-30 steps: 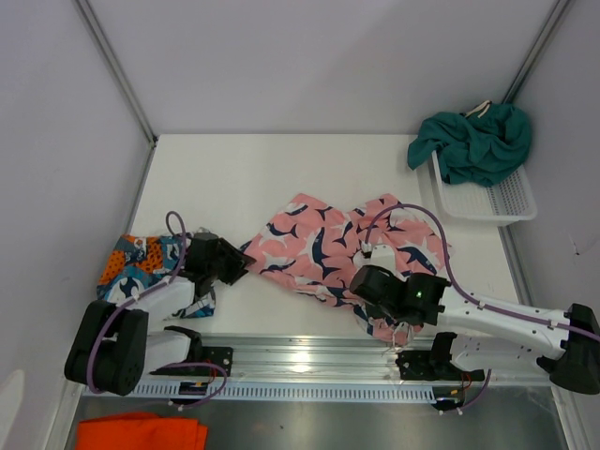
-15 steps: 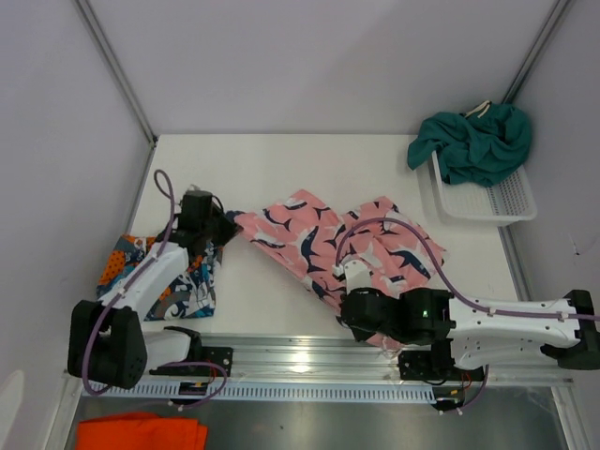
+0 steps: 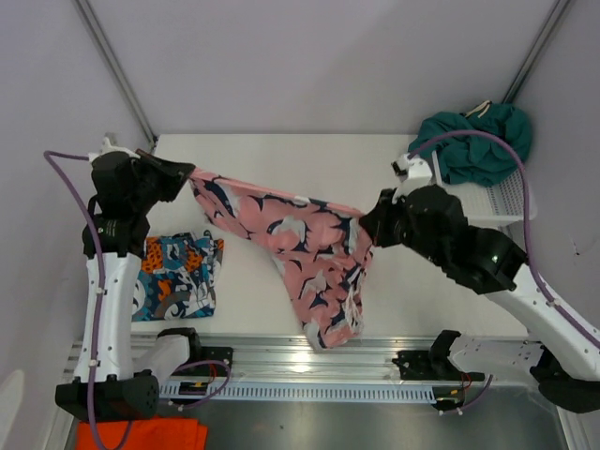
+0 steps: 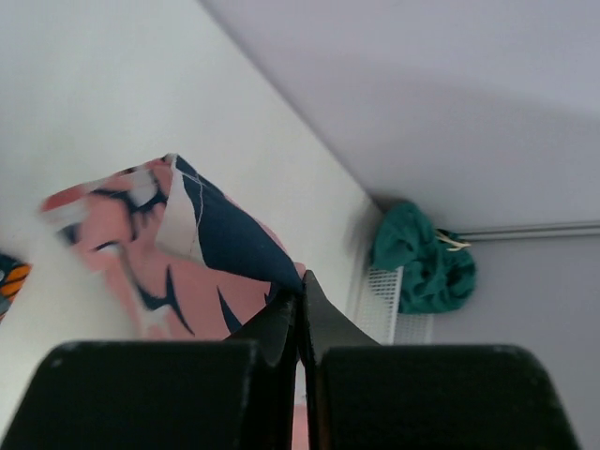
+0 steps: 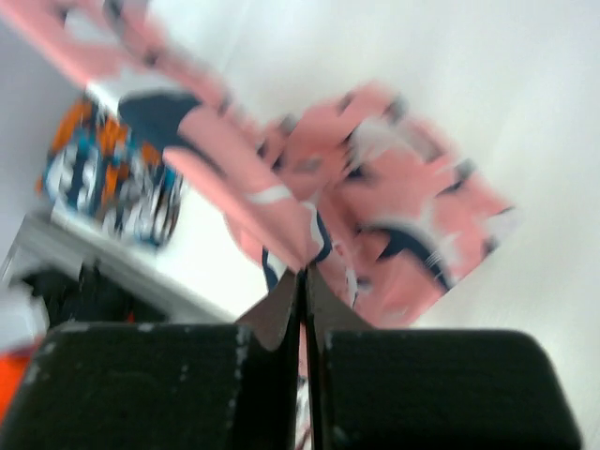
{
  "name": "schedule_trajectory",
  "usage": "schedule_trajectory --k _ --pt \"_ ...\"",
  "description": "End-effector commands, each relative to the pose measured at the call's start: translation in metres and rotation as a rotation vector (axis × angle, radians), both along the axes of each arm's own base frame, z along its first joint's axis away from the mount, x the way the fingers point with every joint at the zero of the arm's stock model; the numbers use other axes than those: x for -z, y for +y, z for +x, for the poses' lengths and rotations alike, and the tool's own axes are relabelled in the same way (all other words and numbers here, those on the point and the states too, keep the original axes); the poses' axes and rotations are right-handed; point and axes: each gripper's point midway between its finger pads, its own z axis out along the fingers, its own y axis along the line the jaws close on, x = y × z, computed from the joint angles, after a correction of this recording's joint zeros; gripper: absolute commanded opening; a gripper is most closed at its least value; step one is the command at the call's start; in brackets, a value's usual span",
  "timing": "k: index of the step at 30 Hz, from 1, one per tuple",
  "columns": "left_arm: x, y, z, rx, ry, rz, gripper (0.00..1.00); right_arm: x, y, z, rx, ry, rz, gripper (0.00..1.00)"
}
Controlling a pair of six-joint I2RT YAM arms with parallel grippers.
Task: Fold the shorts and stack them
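Overhead, the pink shark shorts (image 3: 281,220) hang stretched above the table (image 3: 281,155), one end pinched in the left gripper (image 3: 185,174), the other in the right gripper (image 3: 367,225); both sets of jaws are clamped tight on thin folds of cloth, and a loose leg droops toward the near edge. The printed shorts (image 3: 178,277) lie flat at the left; the teal shorts (image 3: 473,141) sit heaped on the basket (image 3: 497,202). Risk, as I judge it: each hold takes only a small bite of fabric, so a sharp pull could slip it free, and the drooping leg may bunch underneath on lowering, spoiling the fold.
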Motion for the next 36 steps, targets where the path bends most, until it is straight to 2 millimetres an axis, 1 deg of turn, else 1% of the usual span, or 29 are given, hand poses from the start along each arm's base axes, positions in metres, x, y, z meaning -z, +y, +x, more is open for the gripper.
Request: schedule_trajectory --k 1,3,4,5,6,7,8,9,10,11,12,13,15,16,17,18,19,20,21,22,23,24,25,28,30,32,33,35,36 --pt "-0.058 0.005 0.009 -0.021 -0.186 -0.056 0.00 -0.045 -0.014 0.044 0.006 -0.147 0.000 0.00" --pt "-0.076 0.005 0.020 -0.030 -0.237 -0.094 0.00 -0.064 -0.012 0.067 0.011 -0.193 0.041 0.00" --pt "-0.092 0.005 0.023 -0.026 -0.269 -0.098 0.00 -0.075 -0.012 0.083 0.027 -0.211 0.055 0.00" --pt "-0.103 0.003 0.030 -0.016 -0.287 -0.106 0.00 -0.090 -0.022 0.103 0.060 -0.244 0.096 0.00" --pt "-0.120 0.003 0.031 -0.013 -0.323 -0.106 0.00 -0.099 -0.023 0.112 0.059 -0.254 0.128 0.00" --pt "-0.128 0.002 0.031 -0.010 -0.341 -0.110 0.00 -0.104 -0.024 0.125 0.056 -0.259 0.152 0.00" --pt "-0.138 0.002 0.031 -0.005 -0.367 -0.116 0.00 -0.131 -0.020 0.124 0.011 -0.292 0.240 0.00" --pt "-0.165 0.000 0.022 0.003 -0.441 -0.109 0.00 -0.142 -0.031 0.133 0.026 -0.304 0.269 0.00" --pt "-0.177 0.001 0.015 0.003 -0.475 -0.101 0.00 -0.152 -0.030 0.131 0.000 -0.312 0.295 0.00" --pt "-0.188 0.001 0.008 -0.002 -0.512 -0.086 0.00 -0.174 -0.026 0.119 -0.062 -0.350 0.325 0.00" --pt "-0.209 0.001 -0.014 -0.008 -0.576 -0.071 0.00 -0.184 -0.025 0.111 -0.092 -0.370 0.329 0.00" --pt "-0.218 0.002 -0.027 -0.018 -0.607 -0.055 0.00 -0.192 -0.024 0.102 -0.119 -0.390 0.335 0.00" --pt "-0.234 0.006 -0.056 -0.052 -0.664 -0.012 0.00 -0.213 -0.024 0.067 -0.207 -0.437 0.370 0.00" --pt "-0.249 0.004 -0.089 -0.060 -0.734 0.008 0.00 -0.218 -0.019 0.046 -0.294 -0.446 0.391 0.00" --pt "-0.249 0.007 -0.103 -0.083 -0.737 0.014 0.00 -0.237 -0.024 0.015 -0.343 -0.519 0.421 0.00" --pt "-0.254 0.009 -0.118 -0.108 -0.764 0.020 0.00 -0.235 -0.021 -0.001 -0.388 -0.503 0.455 0.00" --pt "-0.264 0.007 -0.152 -0.113 -0.832 0.044 0.00 -0.240 -0.020 -0.022 -0.445 -0.524 0.477 0.00" --pt "-0.267 0.007 -0.170 -0.126 -0.863 0.051 0.00 -0.250 -0.023 -0.041 -0.477 -0.572 0.504 0.00" --pt "-0.270 0.008 -0.186 -0.139 -0.891 0.055 0.00 -0.256 -0.033 -0.071 -0.503 -0.608 0.535 0.00" --pt "-0.274 0.010 -0.201 -0.165 -0.925 0.071 0.00 -0.261 -0.037 -0.088 -0.527 -0.632 0.553 0.00" --pt "-0.280 0.009 -0.229 -0.172 -0.985 0.077 0.00 -0.267 -0.043 -0.102 -0.540 -0.664 0.565 0.00" --pt "-0.283 0.009 -0.241 -0.184 -1.009 0.084 0.00 -0.275 -0.052 -0.125 -0.558 -0.706 0.582 0.00" --pt "-0.291 0.009 -0.260 -0.193 -1.046 0.093 0.00 -0.279 -0.056 -0.134 -0.559 -0.706 0.596 0.00" --pt "-0.308 0.005 -0.283 -0.184 -1.091 0.097 0.00 -0.289 -0.062 -0.153 -0.568 -0.713 0.608 0.00" --pt "-0.316 0.003 -0.277 -0.168 -1.090 0.089 0.00 -0.289 -0.061 -0.148 -0.560 -0.699 0.604 0.00" --pt "-0.321 0.000 -0.269 -0.147 -1.086 0.076 0.00 -0.282 -0.056 -0.125 -0.516 -0.656 0.589 0.00" --pt "-0.321 0.001 -0.253 -0.141 -1.059 0.070 0.00 -0.277 -0.052 -0.109 -0.493 -0.624 0.581 0.00" --pt "-0.318 0.000 -0.231 -0.124 -1.023 0.065 0.00 -0.260 -0.043 -0.085 -0.477 -0.564 0.563 0.00" --pt "-0.310 0.002 -0.207 -0.117 -0.976 0.059 0.00 -0.253 -0.039 -0.073 -0.459 -0.532 0.561 0.00"
